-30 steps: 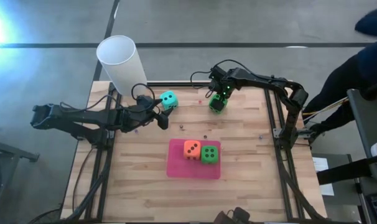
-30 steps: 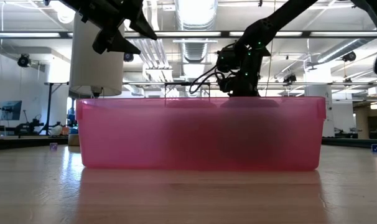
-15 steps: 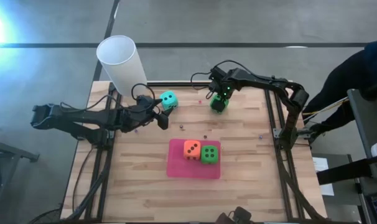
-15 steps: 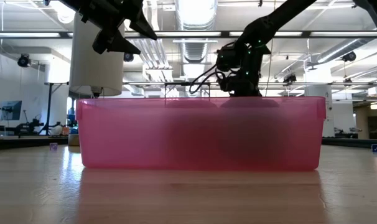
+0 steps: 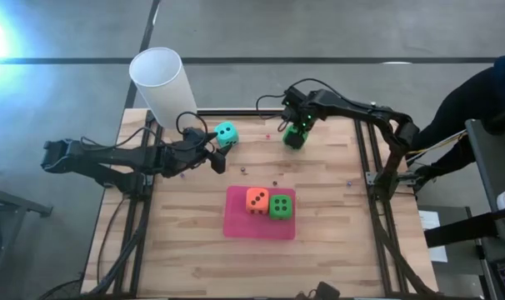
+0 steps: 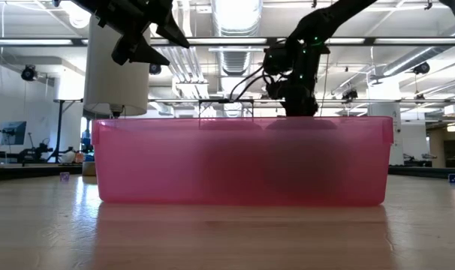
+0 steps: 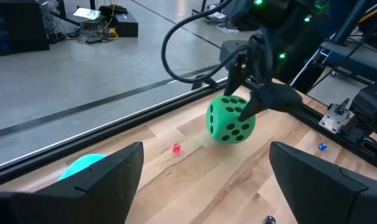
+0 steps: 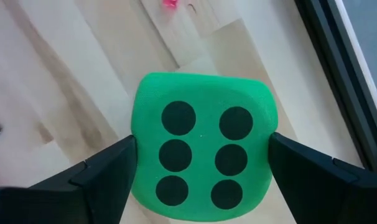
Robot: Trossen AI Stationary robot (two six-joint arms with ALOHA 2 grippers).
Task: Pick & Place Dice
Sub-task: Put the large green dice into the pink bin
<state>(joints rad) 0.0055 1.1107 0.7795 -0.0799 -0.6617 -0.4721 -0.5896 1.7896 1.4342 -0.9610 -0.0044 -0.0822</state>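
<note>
Now: right tool point(image 5: 295, 137) clamps green die point(image 8: 203, 152), raised clear of far tabletop point(image 5: 336, 208) | left tool point(image 5: 216, 153) agape, empty, beside teal die point(image 5: 226, 133) | advice: carry level to pink mat point(image 5: 236, 225), keep grip square.

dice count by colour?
green dice: 2, one on the pink mat, one between the right end effector's fingers
orange die: 1, on the mat
teal die: 1, by the left end effector
total: 4
</note>
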